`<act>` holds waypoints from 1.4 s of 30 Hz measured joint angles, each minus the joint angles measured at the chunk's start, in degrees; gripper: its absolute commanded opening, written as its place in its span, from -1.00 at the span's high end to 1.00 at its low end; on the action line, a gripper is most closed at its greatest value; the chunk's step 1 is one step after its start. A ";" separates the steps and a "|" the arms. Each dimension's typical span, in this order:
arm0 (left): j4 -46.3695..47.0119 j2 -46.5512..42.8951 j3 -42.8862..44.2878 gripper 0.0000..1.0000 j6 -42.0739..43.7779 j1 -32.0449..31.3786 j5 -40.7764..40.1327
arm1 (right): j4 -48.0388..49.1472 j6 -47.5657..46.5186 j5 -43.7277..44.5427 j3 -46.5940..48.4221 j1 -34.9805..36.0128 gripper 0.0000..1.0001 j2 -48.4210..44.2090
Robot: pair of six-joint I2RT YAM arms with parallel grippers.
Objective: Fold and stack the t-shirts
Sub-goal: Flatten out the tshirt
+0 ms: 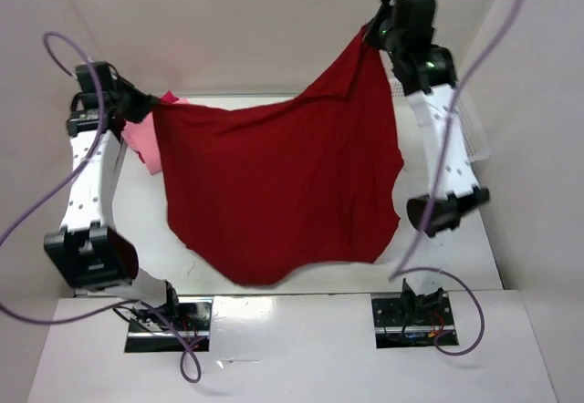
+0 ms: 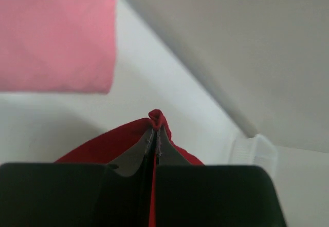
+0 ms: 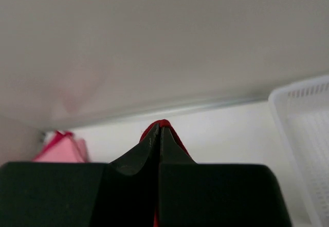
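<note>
A large dark red t-shirt (image 1: 283,184) hangs spread in the air between both arms, its lower edge drooping toward the table's near edge. My left gripper (image 1: 153,104) is shut on its left corner, and red cloth (image 2: 157,118) bunches at the fingertips. My right gripper (image 1: 371,34) holds the right corner higher up, shut on a red fold (image 3: 160,124). A light salmon pink t-shirt (image 1: 141,143) lies folded at the left, partly hidden behind the red one, with a bright crimson-pink t-shirt (image 1: 171,98) peeking out at its far edge. The pink pile (image 3: 61,150) also shows in the right wrist view.
A white lattice plastic basket (image 3: 306,134) stands at the right side of the table, mostly behind the right arm (image 1: 447,139) in the top view. White walls enclose the table (image 1: 146,230) on three sides. Purple cables loop beside both arms.
</note>
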 measured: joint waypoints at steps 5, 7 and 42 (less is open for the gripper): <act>-0.83 11.19 -1.68 1.00 0.00 -1.79 -0.15 | -3.96 3.52 -10.67 2.60 -7.43 1.00 15.93; -1.57 12.98 0.83 1.00 -0.09 -2.38 0.24 | -4.96 5.29 -13.07 4.31 -9.49 1.00 17.49; 8.44 -5.55 -46.01 1.00 2.45 1.70 3.69 | 4.24 15.06 -23.30 -98.33 -15.34 1.00 -43.93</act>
